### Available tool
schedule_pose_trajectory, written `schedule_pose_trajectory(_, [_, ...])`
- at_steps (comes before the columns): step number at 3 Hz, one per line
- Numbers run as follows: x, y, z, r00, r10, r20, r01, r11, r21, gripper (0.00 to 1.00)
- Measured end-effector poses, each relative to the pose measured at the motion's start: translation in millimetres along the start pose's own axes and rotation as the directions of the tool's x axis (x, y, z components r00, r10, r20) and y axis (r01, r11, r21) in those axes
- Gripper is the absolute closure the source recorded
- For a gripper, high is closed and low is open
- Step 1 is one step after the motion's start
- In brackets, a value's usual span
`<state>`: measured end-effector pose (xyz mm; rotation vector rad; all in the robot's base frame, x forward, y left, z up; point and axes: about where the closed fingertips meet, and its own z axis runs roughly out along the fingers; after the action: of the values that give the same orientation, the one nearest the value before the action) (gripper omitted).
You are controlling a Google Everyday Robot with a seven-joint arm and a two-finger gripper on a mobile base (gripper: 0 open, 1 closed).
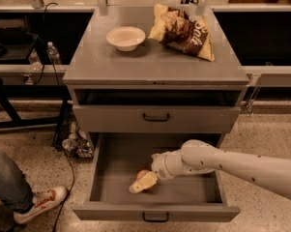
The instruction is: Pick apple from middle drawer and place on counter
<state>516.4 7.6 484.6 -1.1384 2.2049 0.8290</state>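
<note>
One apple (142, 173) lies in the open middle drawer (117, 174). The gripper (141, 183) sits low, right against it for the pick; whether it has hold, I cannot tell. The desk (154, 64) above is its destination.

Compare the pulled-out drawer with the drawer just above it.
The middle drawer is pulled out, its tray exposed; the upper drawer is shut, showing only its front panel. The middle drawer holds the apple, with the gripper right at it; the upper drawer's contents are hidden. Both are grey with a small black handle.
</note>
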Motion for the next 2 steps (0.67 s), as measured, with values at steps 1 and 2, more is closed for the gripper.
schedule_pose_trajectory(1, [-4, -32, 30, 0.996, -0.032, 0.078, 0.033, 0.9994, -0.009, 0.0])
schedule_pose_trajectory(2, [3, -67, 59, 0.991, -0.045, 0.129, 0.048, 0.9987, -0.016, 0.0])
